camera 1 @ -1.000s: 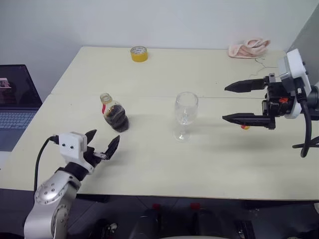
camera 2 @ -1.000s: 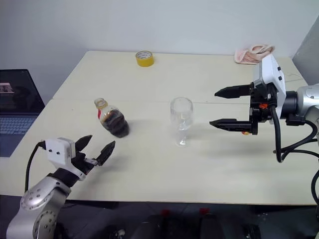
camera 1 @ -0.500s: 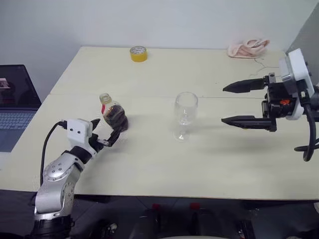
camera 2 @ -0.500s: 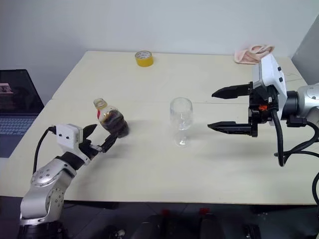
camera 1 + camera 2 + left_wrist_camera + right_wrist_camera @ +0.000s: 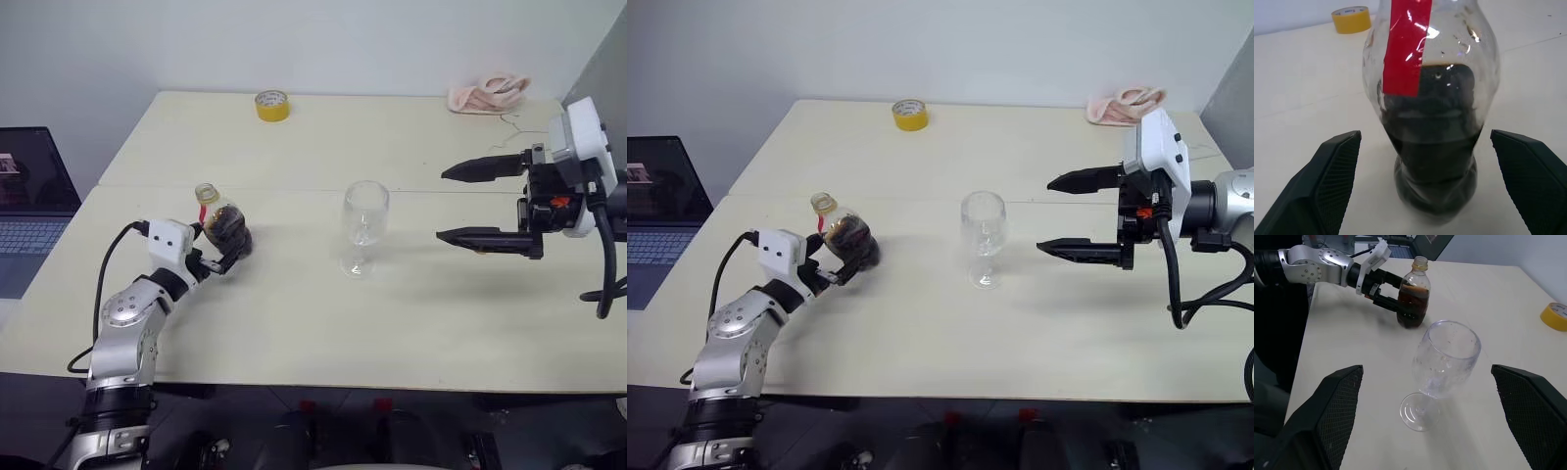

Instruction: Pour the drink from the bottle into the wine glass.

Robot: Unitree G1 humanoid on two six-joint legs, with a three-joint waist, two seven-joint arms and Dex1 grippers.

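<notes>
Since a second ago, the left gripper [image 5: 217, 257] has been brought forward across the table [image 5: 411, 323] until its spread fingers flank the lower body of the bottle [image 5: 223, 224]; nothing is clamped yet, as a gap is seen on each side in the left wrist view. At the far left, a laptop [image 5: 27, 211] is seen beside the table. The bottle is stood upright on the table's left half, its mouth open, the drink [image 5: 1432, 147] filling roughly its lower half. A yellow tape roll [image 5: 272, 105] is left near the far edge. The wine glass [image 5: 363, 227] is stood empty near the middle, well apart from the bottle. To the right, the right gripper [image 5: 468, 204] is held above the table, fingers wide apart, pointed toward the glass. Grasping and pouring are judged still undone.
</notes>
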